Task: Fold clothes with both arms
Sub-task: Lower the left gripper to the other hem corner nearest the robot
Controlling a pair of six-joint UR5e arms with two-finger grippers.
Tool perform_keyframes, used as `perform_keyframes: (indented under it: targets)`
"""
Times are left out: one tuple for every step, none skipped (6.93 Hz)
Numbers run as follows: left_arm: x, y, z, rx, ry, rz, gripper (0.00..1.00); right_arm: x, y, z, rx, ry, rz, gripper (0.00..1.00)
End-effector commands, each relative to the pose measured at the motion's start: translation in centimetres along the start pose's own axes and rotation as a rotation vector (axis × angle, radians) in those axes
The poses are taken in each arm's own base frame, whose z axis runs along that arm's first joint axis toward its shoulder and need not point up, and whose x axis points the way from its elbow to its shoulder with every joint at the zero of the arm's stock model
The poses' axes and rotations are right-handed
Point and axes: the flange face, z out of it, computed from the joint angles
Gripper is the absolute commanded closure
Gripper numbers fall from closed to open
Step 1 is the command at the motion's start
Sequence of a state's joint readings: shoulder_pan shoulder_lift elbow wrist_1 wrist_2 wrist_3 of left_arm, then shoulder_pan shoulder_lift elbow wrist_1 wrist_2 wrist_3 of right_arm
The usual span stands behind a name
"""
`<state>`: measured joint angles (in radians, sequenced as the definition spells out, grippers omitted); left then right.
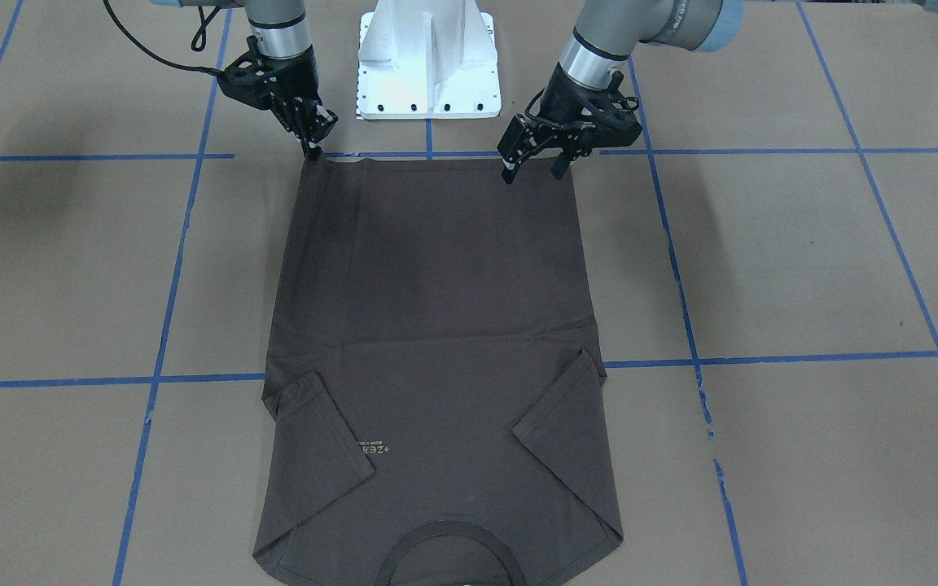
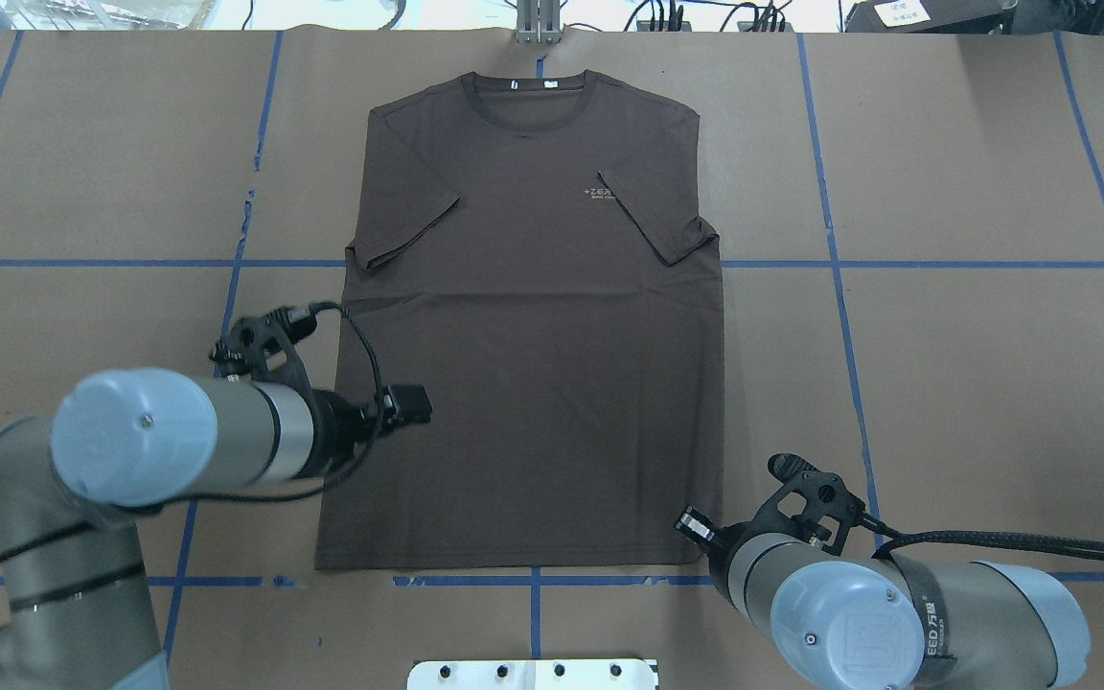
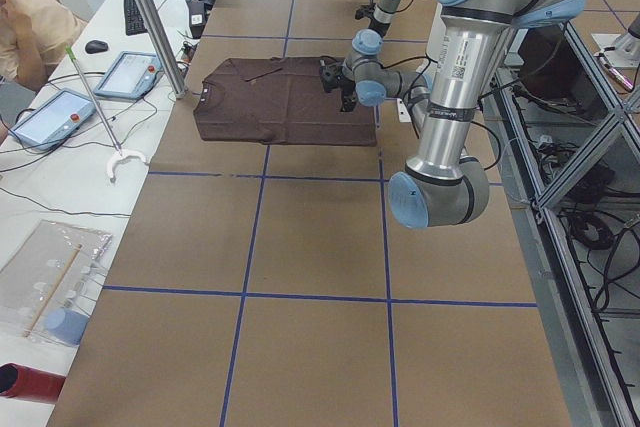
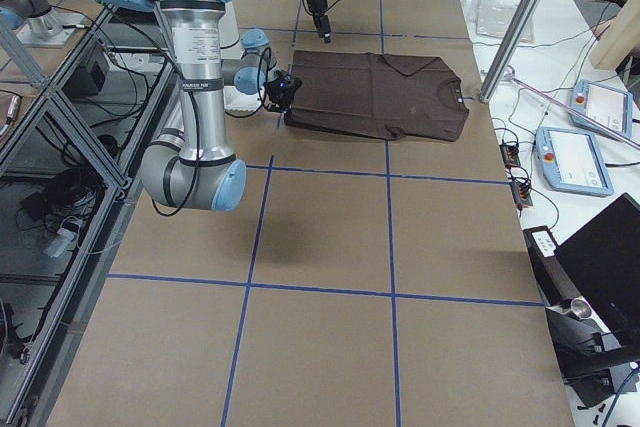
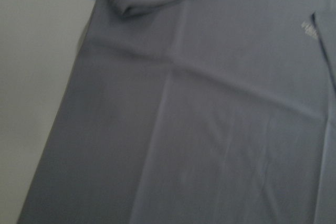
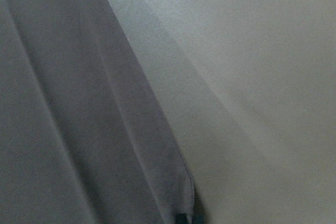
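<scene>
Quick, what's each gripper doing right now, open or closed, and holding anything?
Left gripper: open, empty, above the shirt near its hem.
Right gripper: closed, apparently pinching the shirt's hem corner.

This is a robotics lab: a left arm (image 3: 455,77) and a right arm (image 4: 195,67) stand by a white pedestal (image 1: 428,57) at a long bench (image 3: 310,347) papered brown and gridded with blue tape (image 3: 250,227). On the far side from the robot, a white desk (image 3: 60,172) holds touch pendants (image 4: 575,160) and a keyboard (image 3: 133,12). Aluminium framing (image 3: 578,277) stands behind the robot.
</scene>
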<state>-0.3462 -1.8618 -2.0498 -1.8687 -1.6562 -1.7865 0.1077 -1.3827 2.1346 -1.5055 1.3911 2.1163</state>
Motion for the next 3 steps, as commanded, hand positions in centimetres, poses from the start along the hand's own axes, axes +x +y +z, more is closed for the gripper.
perform_keyframes:
  targets:
    - [-2.9, 5.0, 2.2, -0.029, -0.166, -0.067, 0.1, 0.0, 0.0, -0.1, -0.006, 0.003, -0.006, 1.0]
    - [-4.7, 5.5, 2.9, -0.028, -0.212, -0.074, 0.12, 0.1, 0.1, -0.1, -0.007, 0.004, -0.007, 1.0]
    - [-6.2, 5.8, 3.6, -0.026, -0.243, -0.071, 0.15, 0.1, -0.2, 0.1, 0.002, 0.009, -0.008, 1.0]
